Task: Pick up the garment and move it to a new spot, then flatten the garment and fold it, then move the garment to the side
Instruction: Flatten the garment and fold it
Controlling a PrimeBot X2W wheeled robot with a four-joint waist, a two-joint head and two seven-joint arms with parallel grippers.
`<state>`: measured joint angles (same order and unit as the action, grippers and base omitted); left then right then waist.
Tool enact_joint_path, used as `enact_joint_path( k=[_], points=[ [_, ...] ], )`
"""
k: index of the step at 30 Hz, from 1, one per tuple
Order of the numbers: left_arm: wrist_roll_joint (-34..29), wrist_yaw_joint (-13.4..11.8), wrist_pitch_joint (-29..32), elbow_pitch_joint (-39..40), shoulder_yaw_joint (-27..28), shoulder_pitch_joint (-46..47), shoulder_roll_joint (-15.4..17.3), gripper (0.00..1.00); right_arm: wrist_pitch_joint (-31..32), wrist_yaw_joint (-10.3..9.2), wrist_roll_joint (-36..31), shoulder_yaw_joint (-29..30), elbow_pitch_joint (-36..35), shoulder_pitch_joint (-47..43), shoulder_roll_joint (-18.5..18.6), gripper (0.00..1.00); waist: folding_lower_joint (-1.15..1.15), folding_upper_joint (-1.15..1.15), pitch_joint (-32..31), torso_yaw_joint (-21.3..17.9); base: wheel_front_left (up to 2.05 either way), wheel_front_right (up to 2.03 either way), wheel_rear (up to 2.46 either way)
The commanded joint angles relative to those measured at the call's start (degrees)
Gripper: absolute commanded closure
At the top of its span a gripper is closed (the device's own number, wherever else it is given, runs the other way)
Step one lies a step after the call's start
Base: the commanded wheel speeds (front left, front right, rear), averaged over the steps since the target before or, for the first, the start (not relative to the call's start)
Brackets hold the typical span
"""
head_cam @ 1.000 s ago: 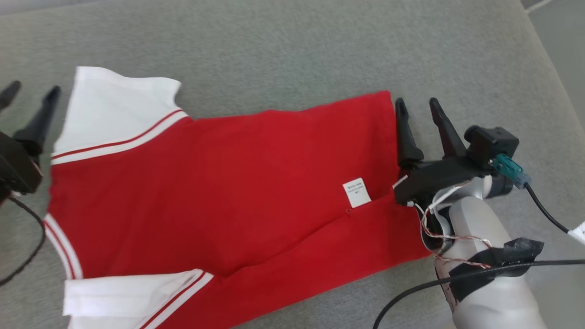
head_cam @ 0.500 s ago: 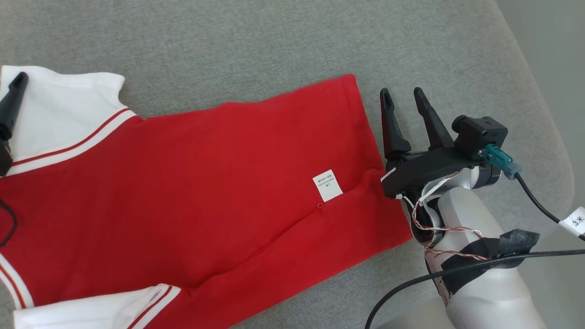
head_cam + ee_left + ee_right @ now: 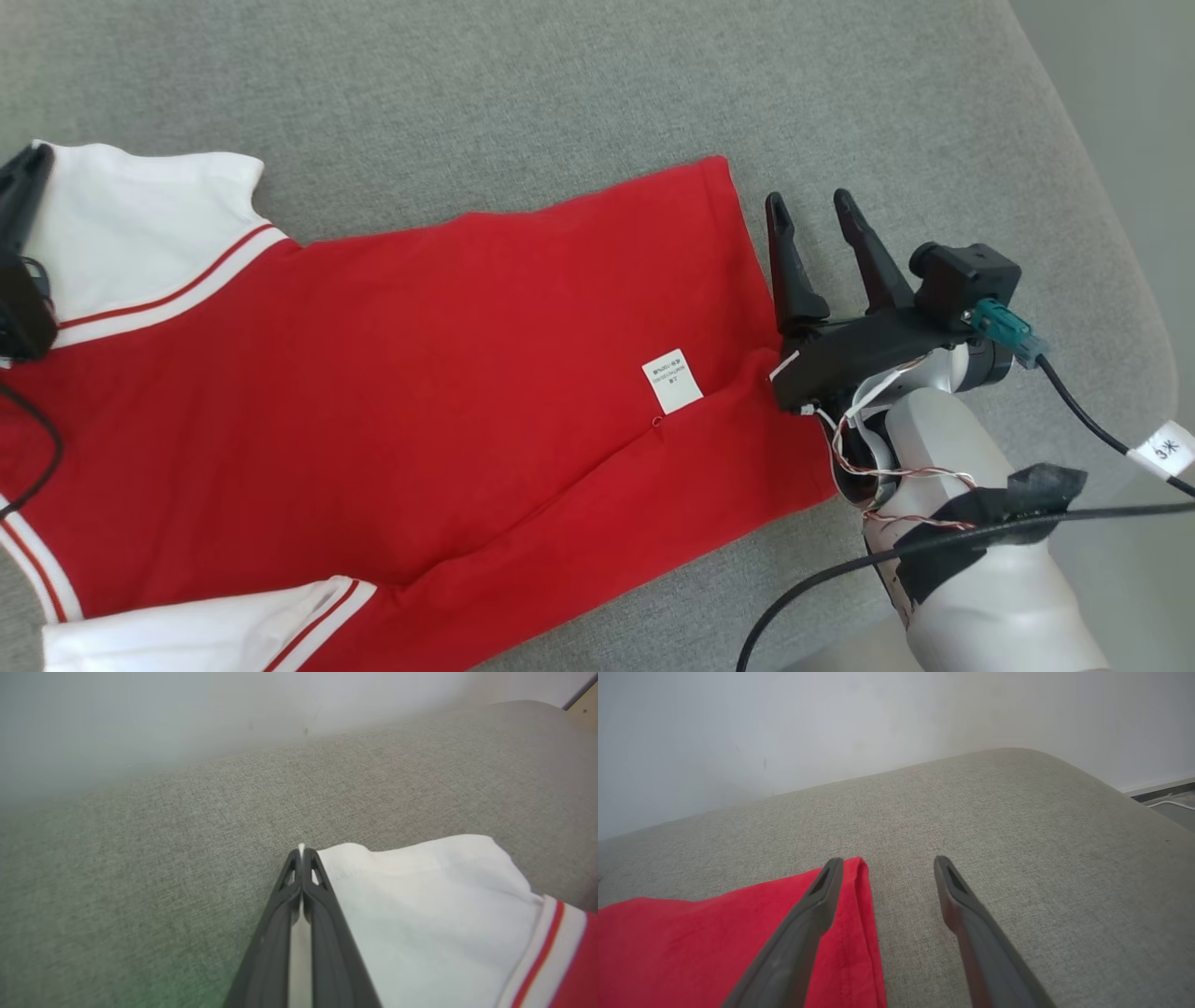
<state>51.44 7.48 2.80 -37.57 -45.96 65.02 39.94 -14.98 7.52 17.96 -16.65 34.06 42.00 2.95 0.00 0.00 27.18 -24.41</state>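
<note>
My left claw (image 3: 301,851) had just snapped shut, pinching a white sleeve (image 3: 420,896) of the red fabric shirt with white sleeves (image 3: 420,373) lying flat beside it. My right claw (image 3: 808,201) stayed spread astride the hem (image 3: 864,914); folding, I judged, waited on that grip.

Garment (image 3: 420,373) runs off left and bottom edges.

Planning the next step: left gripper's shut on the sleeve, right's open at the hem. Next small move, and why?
Probably close the right gripper on the red hem: its jaws stand open astride that edge, while the left gripper is shut on the white sleeve, so both ends could lift.
</note>
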Motion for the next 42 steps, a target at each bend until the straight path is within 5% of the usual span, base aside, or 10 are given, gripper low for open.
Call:
enact_joint_path(
  k=[1,13,28,29,31,42],
  points=[
    [1.0,-0.1,-1.4,0.4,-1.4,0.7,0.0,1.0,-0.2,-0.05,0.7,-0.4,1.7,1.5,-0.1,0.0,0.0,0.0,-1.2,1.1,0.0,0.0,0.0],
    [2.8,-0.1,-8.2,7.4,-6.5,0.8,-0.6,1.0,5.4,-0.05,1.2,0.9,14.4,9.1,-0.1,0.0,0.0,0.0,-3.6,6.6,0.0,0.0,0.0],
    [3.0,-0.1,-12.5,15.9,-9.1,1.3,-0.4,1.0,7.6,-0.05,-8.2,13.0,33.0,19.4,0.6,0.0,0.0,0.0,-3.1,11.5,0.0,0.0,0.0],
    [3.0,-0.1,-12.6,16.3,-9.0,1.3,-0.3,1.0,7.3,-0.05,-8.7,13.9,33.7,19.7,0.5,0.21,0.0,0.0,-3.1,11.6,0.0,0.0,0.0],
    [2.9,-0.3,-12.7,16.9,-9.0,1.3,0.1,1.0,7.2,-0.04,-10.6,15.2,35.3,20.1,0.7,1.0,0.0,0.0,-3.0,11.7,0.0,0.0,0.0],
    [3.6,-1.6,-15.7,20.7,-8.0,-3.1,1.5,1.0,1.3,-0.05,-17.8,21.0,36.2,18.9,0.4,1.0,0.0,0.0,-6.1,12.9,0.0,0.0,0.0]
  ],
)
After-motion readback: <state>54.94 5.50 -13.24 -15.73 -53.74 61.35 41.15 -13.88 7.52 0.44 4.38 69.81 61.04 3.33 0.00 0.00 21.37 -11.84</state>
